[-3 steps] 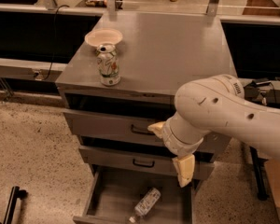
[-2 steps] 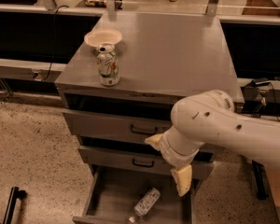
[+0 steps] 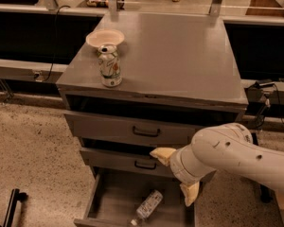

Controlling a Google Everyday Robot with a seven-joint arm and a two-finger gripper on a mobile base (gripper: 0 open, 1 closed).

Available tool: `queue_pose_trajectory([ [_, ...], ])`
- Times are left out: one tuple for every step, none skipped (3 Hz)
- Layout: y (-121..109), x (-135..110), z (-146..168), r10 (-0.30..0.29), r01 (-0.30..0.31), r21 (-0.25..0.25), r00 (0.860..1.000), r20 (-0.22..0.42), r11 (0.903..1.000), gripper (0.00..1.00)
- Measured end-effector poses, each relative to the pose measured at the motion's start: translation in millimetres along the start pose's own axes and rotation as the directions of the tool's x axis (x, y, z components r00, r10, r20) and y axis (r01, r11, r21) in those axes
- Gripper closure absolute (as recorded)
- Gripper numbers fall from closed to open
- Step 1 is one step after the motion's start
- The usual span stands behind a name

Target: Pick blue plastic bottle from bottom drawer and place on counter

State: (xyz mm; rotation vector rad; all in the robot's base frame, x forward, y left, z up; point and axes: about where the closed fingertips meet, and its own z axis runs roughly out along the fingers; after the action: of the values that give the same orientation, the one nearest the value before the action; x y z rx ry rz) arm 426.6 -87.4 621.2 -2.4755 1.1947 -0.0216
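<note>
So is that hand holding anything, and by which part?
Nothing. The hand hangs open above the grey metal bottom drawer; the small clear plastic bottle lies untouched on its floor.

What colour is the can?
The can is white with green print, camera view; gripper above bottom drawer.

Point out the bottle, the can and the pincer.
bottle (image 3: 149,206): camera view, its clear body, lying in the bottom drawer (image 3: 109,197).
can (image 3: 110,67): camera view, its printed side, on the counter (image 3: 180,56).
pincer (image 3: 172,176): camera view, midway between its fingers, above the drawer.
</note>
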Motion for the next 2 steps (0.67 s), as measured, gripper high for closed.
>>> queue_pose_trajectory([
  [3.3,-5.4,24.2,-0.028,0.030,-0.103,0.999,0.015,0.9943,0.00],
  [29.3,-1.8,89.2,-0.082,0.095,-0.180,0.994,0.078,0.9792,0.00],
])
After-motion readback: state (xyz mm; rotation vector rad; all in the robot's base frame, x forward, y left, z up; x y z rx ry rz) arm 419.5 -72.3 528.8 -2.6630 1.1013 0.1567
